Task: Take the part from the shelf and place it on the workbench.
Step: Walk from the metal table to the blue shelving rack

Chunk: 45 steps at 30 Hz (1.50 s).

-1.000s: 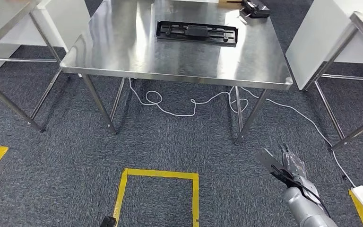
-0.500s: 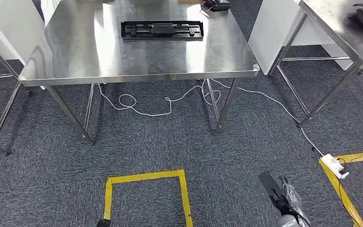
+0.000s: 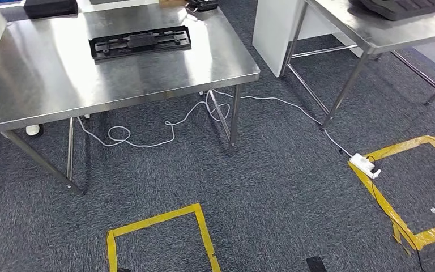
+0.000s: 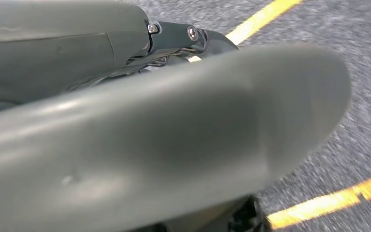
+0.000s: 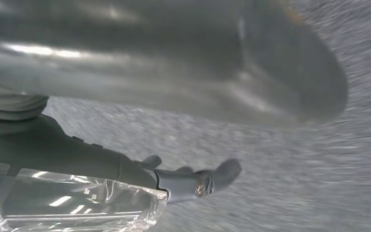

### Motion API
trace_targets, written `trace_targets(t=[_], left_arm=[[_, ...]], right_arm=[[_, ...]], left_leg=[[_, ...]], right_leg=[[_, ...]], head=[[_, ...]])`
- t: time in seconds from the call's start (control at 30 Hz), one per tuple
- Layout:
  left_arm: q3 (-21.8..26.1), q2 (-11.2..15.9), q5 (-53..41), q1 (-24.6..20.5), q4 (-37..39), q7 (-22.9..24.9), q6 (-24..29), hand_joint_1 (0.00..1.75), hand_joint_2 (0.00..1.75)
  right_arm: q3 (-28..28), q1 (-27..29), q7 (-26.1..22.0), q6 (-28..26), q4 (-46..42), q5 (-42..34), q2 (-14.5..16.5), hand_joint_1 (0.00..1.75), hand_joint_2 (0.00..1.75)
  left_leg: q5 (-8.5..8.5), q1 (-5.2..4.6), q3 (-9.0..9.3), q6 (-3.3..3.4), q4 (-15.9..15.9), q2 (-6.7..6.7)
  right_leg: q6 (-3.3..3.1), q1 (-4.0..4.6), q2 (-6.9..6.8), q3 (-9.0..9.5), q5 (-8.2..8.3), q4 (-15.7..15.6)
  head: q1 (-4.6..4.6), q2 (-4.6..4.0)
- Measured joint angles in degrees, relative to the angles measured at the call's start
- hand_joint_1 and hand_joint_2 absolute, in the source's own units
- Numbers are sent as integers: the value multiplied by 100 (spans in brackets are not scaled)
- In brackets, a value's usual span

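From the head view, a stainless steel desk (image 3: 45,85) is standing at the left on thin metal legs, its top shining and reflecting the ceiling light. A long, flat black plastic part (image 3: 140,42) with ribs and cut-outs is lying on that top towards its far side, well apart from the near edge. A white cable (image 3: 164,126) is looping over the dark grey speckled carpet (image 3: 272,187) beneath the desk and running rightwards to a white power strip (image 3: 365,165), which is sitting on the corner of a yellow tape square (image 3: 408,187). Another yellow tape outline (image 3: 158,235) is lying on the carpet at the near edge. A second steel desk (image 3: 368,28) is standing at the far right, carrying a dark tray-like object (image 3: 402,7) that is cut off by the frame.

The left wrist view is showing what the head view does not: the left robot hand (image 4: 183,41), with a smooth, blurred grey thumb close to the lens and dark fingers behind it, hanging over carpet with yellow tape; I cannot tell how far it is spread. In the right wrist view, the right robot hand (image 5: 183,181) is holding nothing, with crinkled clear plastic wrapping behind its dark fingers, above blurred carpet.
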Motion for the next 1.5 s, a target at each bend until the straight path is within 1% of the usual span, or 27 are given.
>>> trace_targets(t=[0.07, 0.13, 0.17, 0.23, 0.3, 0.37, 0.43, 0.5, 0.57, 0.63, 0.67, 0.7, 0.73, 0.8, 0.87, 0.93, 0.97, 1.03, 1.1, 1.13, 1.17, 1.23, 1.27, 1.33, 1.4, 1.43, 1.5], left_arm=[[13, 17, -2, 20, 0, 7, 2, 0, 0], [25, 28, -2, 47, 1, 15, 3, 0, 0], [30, 31, -5, 55, 2, 25, 3, 0, 0], [37, 33, -59, 56, 2, 86, -2, 0, 0], [21, 38, -249, 57, 5, 199, -13, 0, 0], [-58, 42, -535, 57, 8, 326, -42, 0, 0], [-175, 33, -740, 40, 8, 431, -82, 0, 0], [-266, 15, -830, 9, 7, 476, -125, 0, 0], [-339, 4, -894, -9, 7, 491, -194, 0, 0], [-400, 3, -953, -21, 7, 538, -252, 0, 0], [-427, 2, -980, -34, 7, 573, -263, 0, 0], [-450, 1, -1004, -50, 7, 606, -265, 0, 0], [-472, 0, -1019, -67, 7, 628, -264, 0, 0], [-508, 5, -1035, -88, 5, 653, -263, 0, 0], [-529, 14, -1054, -95, 4, 678, -261, 0, 0], [-545, 12, -1093, -106, 4, 703, -281, 0, 0], [-556, 7, -1117, -114, 4, 708, -300, 0, 0], [-574, 0, -1146, -119, 4, 709, -331, 0, 0], [-579, -2, -1153, -104, 7, 714, -338, 0, 0], [-579, -3, -1153, -91, 8, 719, -342, 0, 0], [-580, -3, -1153, -80, 9, 723, -344, 0, 0], [-581, -3, -1153, -70, 9, 730, -347, 0, 0], [-582, -2, -1153, -71, 9, 731, -347, 0, 0], [-588, 1, -1162, -76, 9, 735, -350, 0, 0], [-609, 3, -1195, -88, 9, 740, -361, 0, 0], [-623, 2, -1214, -94, 9, 739, -367, 0, 0], [-652, -14, -1245, -97, 8, 724, -350, 0, 0]], right_arm=[[-57, 32, 17, 9, 16, 0, 49, 0, 0], [-95, 52, 32, 25, 31, 3, 85, 0, 0], [-106, 71, 57, 49, 43, 17, 101, 0, 0], [-114, 125, 169, 154, 69, 122, 134, 0, 0], [-103, 205, 297, 282, 96, 274, 196, 0, 0], [-94, 312, 360, 361, 121, 309, 278, 0, 0], [-96, 439, 384, 398, 149, 250, 357, 0, 0], [-99, 538, 396, 409, 176, 215, 416, 0, 0], [-103, 557, 388, 405, 187, 201, 442, 0, 0], [-130, 550, 359, 403, 192, 128, 449, 0, 0], [-164, 559, 348, 403, 195, 58, 452, 0, 0], [-209, 569, 354, 403, 198, -20, 455, 0, 0], [-267, 577, 370, 402, 201, -96, 456, 0, 0], [-369, 572, 408, 398, 203, -194, 467, 0, 0], [-440, 555, 426, 387, 203, -218, 483, 0, 0], [-500, 552, 430, 381, 207, -217, 489, 0, 0], [-524, 561, 430, 383, 209, -211, 490, 0, 0], [-546, 575, 435, 384, 213, -186, 492, 0, 0], [-561, 575, 440, 386, 215, -171, 502, 0, 0], [-570, 573, 440, 388, 216, -169, 506, 0, 0], [-578, 576, 441, 390, 218, -168, 509, 0, 0], [-594, 587, 443, 391, 222, -167, 509, 0, 0], [-603, 590, 445, 391, 224, -167, 507, 0, 0], [-621, 583, 466, 385, 225, -164, 509, 0, 0], [-635, 586, 504, 372, 226, -155, 510, 0, 0], [-639, 595, 519, 366, 226, -144, 507, 0, 0], [-641, 616, 526, 368, 228, -121, 497, 0, 0]], left_leg=[[-409, 11, -252, -12, 627, -390], [-726, 8, -596, -17, 1358, -521], [-726, 10, -680, -21, 1509, -536], [-385, 31, -513, -24, 1098, -575], [6, 85, -185, -23, 333, -861], [134, 94, -50, 1, -34, -1060], [156, 57, -47, 75, -78, -935], [203, 52, -23, 178, -140, -775], [217, 56, -4, 244, -179, -588], [204, 56, -3, 257, -179, -388], [196, 60, -1, 249, -178, -295], [186, 70, 5, 234, -177, -216], [173, 85, 19, 211, -176, -141], [133, 87, 75, 130, -177, -7], [80, 55, 164, 25, -189, 114], [41, 44, 261, -57, -238, 253], [13, 62, 296, -88, -242, 260], [-206, 96, 223, -112, 11, 2], [-610, 92, -116, -85, 737, -383], [-759, 81, -320, -67, 1120, -477], [-791, 74, -467, -49, 1352, -514], [-496, 69, -466, 1, 1162, -542], [-248, 70, -333, 29, 798, -597], [58, 65, -88, 51, 160, -794], [99, 24, -25, 64, -38, -870], [119, 3, -21, 90, -61, -811], [170, -4, 5, 174, -124, -694]], right_leg=[[-100, -36, 163, 12, 36, -11], [-143, -4, 347, 5, 42, -8], [-143, 6, 445, 8, 42, -5], [-140, 8, 630, 26, 40, 8], [-112, 27, 797, -1, 22, 64], [-51, 61, 928, -82, 8, 113], [28, 80, 1035, -153, 29, 115], [78, 81, 821, -271, -33, 270], [94, 70, 455, -573, -306, 824], [142, 44, 338, -946, -592, 1547], [192, 15, 320, -1026, -632, 1719], [256, -21, 291, -975, -579, 1646], [328, -61, 232, -794, -453, 1334], [422, -100, -70, -313, -177, 506], [358, -49, -289, -95, -49, 141], [226, 7, -193, -114, -36, 150], [165, -32, -107, -111, -34, 141], [38, -88, 45, -83, -14, 121], [-62, -72, 192, -81, -3, 117], [-91, -39, 282, -81, -3, 119], [-96, -9, 377, -75, -6, 121], [-98, 31, 572, -57, -8, 131], [-96, 39, 664, -49, -9, 140], [-79, 70, 813, -66, -12, 164], [-26, 83, 910, -115, -2, 163], [11, 82, 956, -151, 10, 149], [67, 76, 842, -217, -8, 217]], head=[[-44, 0], [-49, 1], [-49, 1], [-51, 0], [-52, 0], [-40, -1], [-33, -1], [-20, 1], [10, 1], [24, 1], [22, 1], [24, 1], [25, 1], [34, 1], [34, 1], [22, 1], [8, 1], [-30, 1], [-67, 1], [-72, 1], [-74, 0], [-73, 0], [-74, 0], [-70, 1], [-67, 1], [-71, 1], [-66, 1]])
